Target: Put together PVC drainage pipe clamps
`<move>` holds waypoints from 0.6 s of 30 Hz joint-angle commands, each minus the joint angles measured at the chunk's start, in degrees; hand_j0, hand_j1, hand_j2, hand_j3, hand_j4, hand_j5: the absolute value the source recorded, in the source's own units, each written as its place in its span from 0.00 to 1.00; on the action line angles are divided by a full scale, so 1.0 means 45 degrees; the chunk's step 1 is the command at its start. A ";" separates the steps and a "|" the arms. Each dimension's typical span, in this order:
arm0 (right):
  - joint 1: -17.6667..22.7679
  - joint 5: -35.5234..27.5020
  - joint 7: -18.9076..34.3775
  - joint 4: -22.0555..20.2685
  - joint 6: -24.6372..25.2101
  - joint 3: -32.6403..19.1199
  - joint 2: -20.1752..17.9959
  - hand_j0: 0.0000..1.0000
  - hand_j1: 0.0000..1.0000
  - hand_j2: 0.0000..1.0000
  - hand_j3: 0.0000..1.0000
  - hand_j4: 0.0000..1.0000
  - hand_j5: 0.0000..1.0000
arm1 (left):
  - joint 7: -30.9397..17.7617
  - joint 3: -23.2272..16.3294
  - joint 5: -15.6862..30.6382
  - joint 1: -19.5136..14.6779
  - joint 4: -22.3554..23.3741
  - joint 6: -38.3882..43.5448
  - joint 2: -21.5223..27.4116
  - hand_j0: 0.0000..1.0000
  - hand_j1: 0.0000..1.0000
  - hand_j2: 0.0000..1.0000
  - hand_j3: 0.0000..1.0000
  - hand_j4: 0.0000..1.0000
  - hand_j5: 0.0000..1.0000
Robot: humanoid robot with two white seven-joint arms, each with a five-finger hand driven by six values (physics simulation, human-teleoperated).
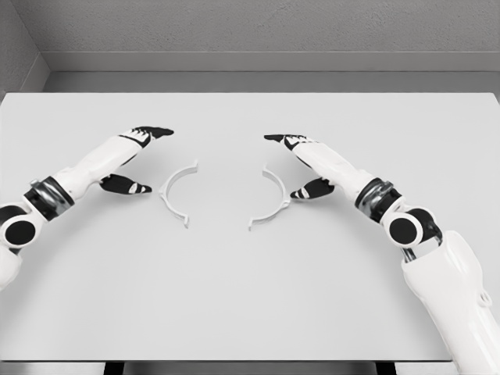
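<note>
- Where the two arms reach in from the lower corners, a broad, smooth, pale grey tabletop (250, 312) fills the view, matte and without markings, backed by a rough grey wall.
- Two clamp halves lie flat on it near the middle, both thin, white, plastic-looking half-rings with a small flat tab turned outward at each end.
- The left clamp half (175, 194) bows toward the left, its open side facing the centre; the right clamp half (272, 200) bows toward the right, its open side also facing the centre, so the two curves face each other like brackets with a clear gap between them, not touching.
- The left hand (134, 160) has a white shell with black fingers; its fingers are stretched out straight toward the right and its thumb juts out below, spread wide, with nothing in its grasp. It sits just beside the left clamp half, on its outer side, apart from it.
- The right hand (301, 162) mirrors this: black fingers point left, the thumb splays beneath, fully spread and empty. The thumb tip is close to the right clamp half's outer curve; I cannot tell whether they touch.
- Both forearms are white with a dark band at the wrist and slope down toward the tabletop.
- Count: two clamp halves, two hands, one tabletop.
</note>
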 commanded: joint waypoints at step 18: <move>0.0137 -0.0023 0.0013 0.0025 0.0055 0.0015 0.0001 1.00 1.00 1.00 1.00 1.00 1.00 | 0.0006 -0.0121 0.0085 -0.0137 0.0415 0.0007 -0.0322 1.00 1.00 1.00 1.00 1.00 1.00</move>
